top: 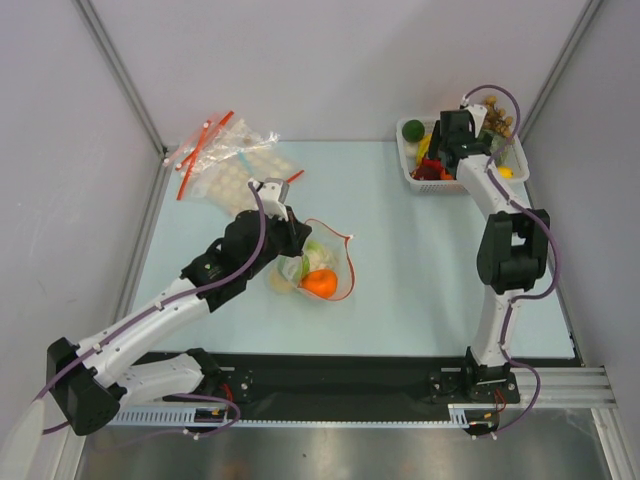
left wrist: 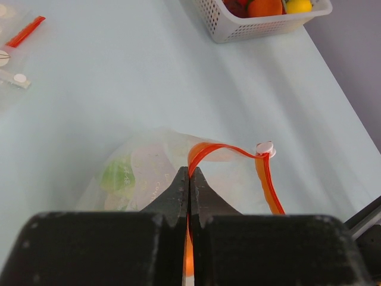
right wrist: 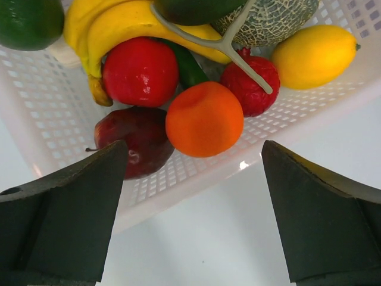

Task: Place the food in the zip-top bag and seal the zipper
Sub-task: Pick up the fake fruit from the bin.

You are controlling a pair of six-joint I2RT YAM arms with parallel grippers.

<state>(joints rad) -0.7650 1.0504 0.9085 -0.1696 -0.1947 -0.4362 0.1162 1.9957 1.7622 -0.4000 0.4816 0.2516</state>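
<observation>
The clear zip-top bag (top: 325, 265) lies mid-table with an orange (top: 320, 284) and green and pale pieces inside. My left gripper (left wrist: 189, 174) is shut on its red-orange zipper strip (left wrist: 220, 148); the white slider (left wrist: 264, 148) sits at the strip's far bend. A green piece (left wrist: 117, 176) shows through the plastic. My right gripper (right wrist: 193, 158) is open and empty, just above the white basket (right wrist: 196, 179), facing an orange (right wrist: 204, 119), a dark red apple (right wrist: 140, 140), a lemon (right wrist: 314, 56) and a banana (right wrist: 119, 27).
The basket (top: 410, 172) stands at the back right, holding several toy fruits. Crinkled disc-dotted bags (top: 225, 160) with red strips lie at the back left. Grey walls close in the table on three sides.
</observation>
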